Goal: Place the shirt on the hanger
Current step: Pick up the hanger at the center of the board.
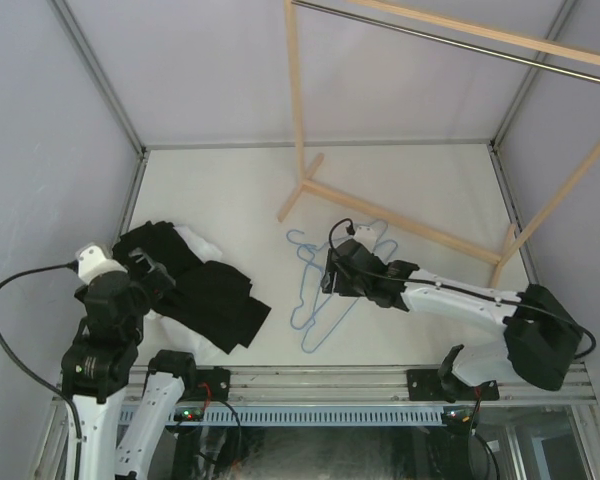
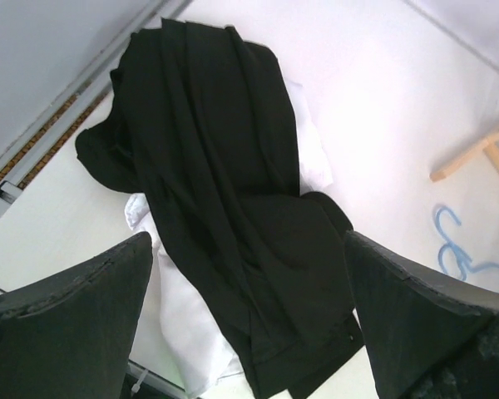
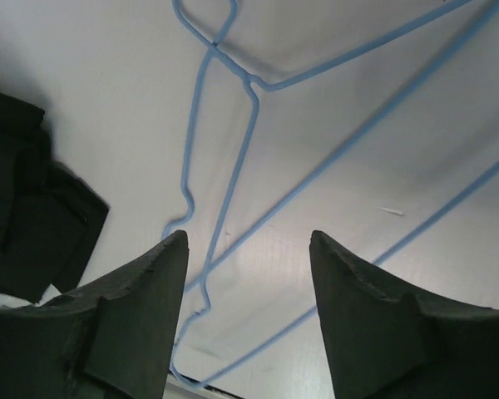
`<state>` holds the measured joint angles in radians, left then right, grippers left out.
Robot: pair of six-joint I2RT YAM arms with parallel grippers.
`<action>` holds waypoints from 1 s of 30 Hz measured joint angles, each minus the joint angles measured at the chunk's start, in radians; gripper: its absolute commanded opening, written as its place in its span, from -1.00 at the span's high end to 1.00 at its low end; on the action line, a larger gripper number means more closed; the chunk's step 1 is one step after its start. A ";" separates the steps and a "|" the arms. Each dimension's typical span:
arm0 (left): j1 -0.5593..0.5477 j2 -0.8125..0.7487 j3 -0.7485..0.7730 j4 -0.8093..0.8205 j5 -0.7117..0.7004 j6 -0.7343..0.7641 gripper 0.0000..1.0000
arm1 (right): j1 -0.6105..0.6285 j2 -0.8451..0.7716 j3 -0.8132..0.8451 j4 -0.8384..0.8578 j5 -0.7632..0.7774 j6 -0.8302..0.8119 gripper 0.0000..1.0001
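Item, shirt (image 2: 187,324): white, at the lower left of the left wrist view, largely covered by the black garment (image 2: 233,191), with white edges shown beside it. Left gripper (image 2: 248,239): jaws spread wide, held over both garments, nothing grasped. Right gripper (image 3: 248,237): jaws parted, nothing clasped, set over the blue wire hangers (image 3: 254,86), well apart from the shirt.

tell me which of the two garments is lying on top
The black garment; it drapes over the white shirt, which only peeks out at its edges.
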<state>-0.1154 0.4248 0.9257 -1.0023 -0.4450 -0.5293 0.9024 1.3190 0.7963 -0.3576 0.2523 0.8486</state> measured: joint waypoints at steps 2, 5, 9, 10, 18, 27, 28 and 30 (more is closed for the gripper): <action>0.002 -0.039 0.000 -0.006 -0.025 -0.011 -1.00 | 0.019 0.058 0.022 0.011 0.013 0.040 -0.10; 0.007 -0.085 0.000 -0.008 -0.043 -0.020 -1.00 | 0.047 0.156 0.078 0.038 0.032 0.097 -0.02; 0.015 -0.087 0.000 -0.007 -0.047 -0.020 -1.00 | 0.079 0.246 0.124 0.073 0.049 0.154 0.04; 0.016 -0.083 0.000 -0.007 -0.047 -0.020 -1.00 | 0.083 0.269 0.135 0.077 0.052 0.166 0.06; 0.027 -0.059 0.000 -0.006 -0.040 -0.019 -1.00 | 0.088 0.390 0.192 0.062 0.078 0.211 0.10; 0.050 -0.059 0.000 -0.006 -0.019 -0.018 -1.00 | 0.091 0.406 0.202 0.014 0.122 0.213 0.07; 0.053 -0.059 0.000 -0.006 -0.019 -0.018 -1.00 | 0.094 0.405 0.202 0.011 0.134 0.210 0.06; 0.056 -0.059 0.000 -0.005 -0.018 -0.018 -1.00 | 0.104 0.402 0.202 0.010 0.151 0.197 0.05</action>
<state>-0.0589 0.3656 0.9257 -1.0077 -0.4625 -0.5468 1.0061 1.7210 0.9985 -0.3473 0.4034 1.0458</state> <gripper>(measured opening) 0.998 0.463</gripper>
